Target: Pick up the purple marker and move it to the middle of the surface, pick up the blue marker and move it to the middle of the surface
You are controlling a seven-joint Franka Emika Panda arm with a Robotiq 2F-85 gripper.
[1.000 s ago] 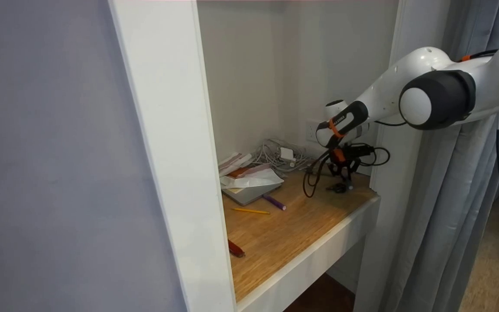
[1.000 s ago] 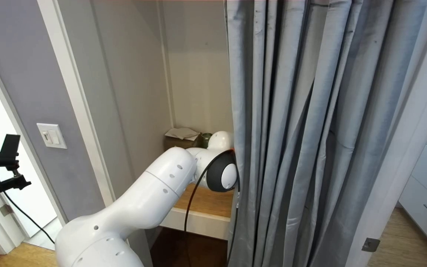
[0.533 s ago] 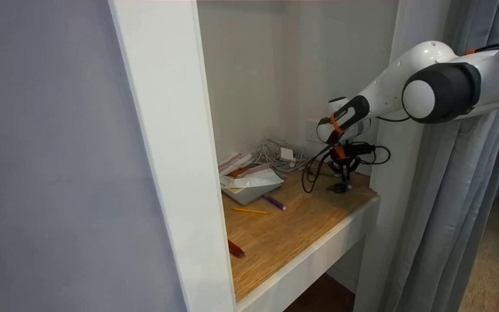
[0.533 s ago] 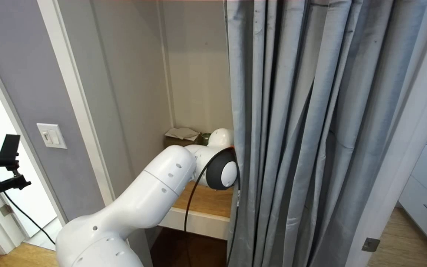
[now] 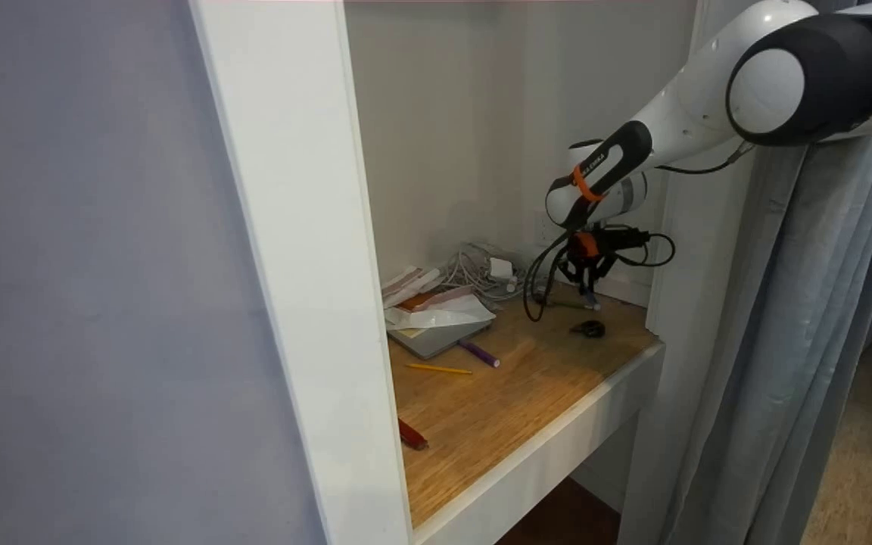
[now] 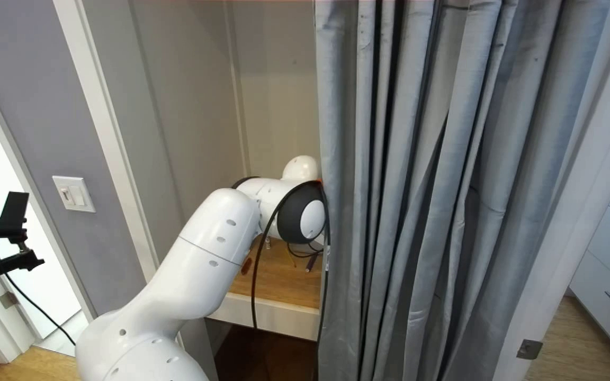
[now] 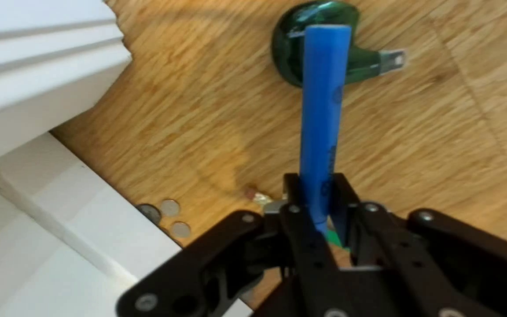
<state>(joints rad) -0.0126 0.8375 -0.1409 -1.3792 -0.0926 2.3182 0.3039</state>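
Near the purple marker (image 5: 479, 353): yellow pencil (image 5: 439, 369), papers (image 5: 457, 312)

“EMIKA” (image 5: 596, 163) on arm (image 5: 697, 102) (marker (image 7: 323, 121) lettering blurred)

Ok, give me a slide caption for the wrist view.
The gripper holds the blue marker over the wooden surface, where a glossy green object and some coins lie.
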